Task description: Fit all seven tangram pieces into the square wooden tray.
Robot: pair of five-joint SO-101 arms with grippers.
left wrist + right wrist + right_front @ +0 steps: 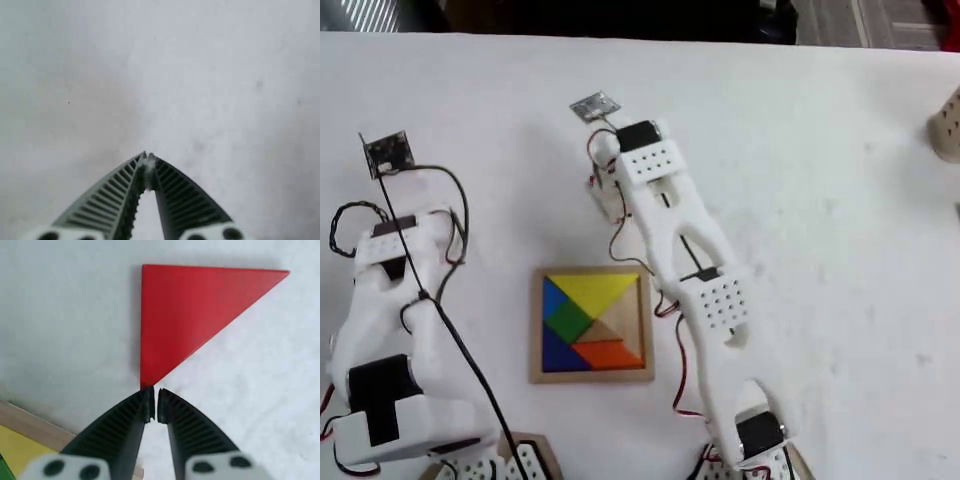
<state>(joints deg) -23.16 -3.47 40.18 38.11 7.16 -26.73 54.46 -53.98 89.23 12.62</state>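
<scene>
Clearly outside wooden tray [35, 427]: red triangle [190, 315].

High cam looks steeply down over the table [820, 150]. Each wrist cam sits close behind its own jaws, facing the table; right one and high share the tray [30, 426] corner.

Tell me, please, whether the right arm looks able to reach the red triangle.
Probably yes: the right hand sits just at a tip of the red triangle, with nothing between them. The hand is shut, so it would have to open first.
</scene>
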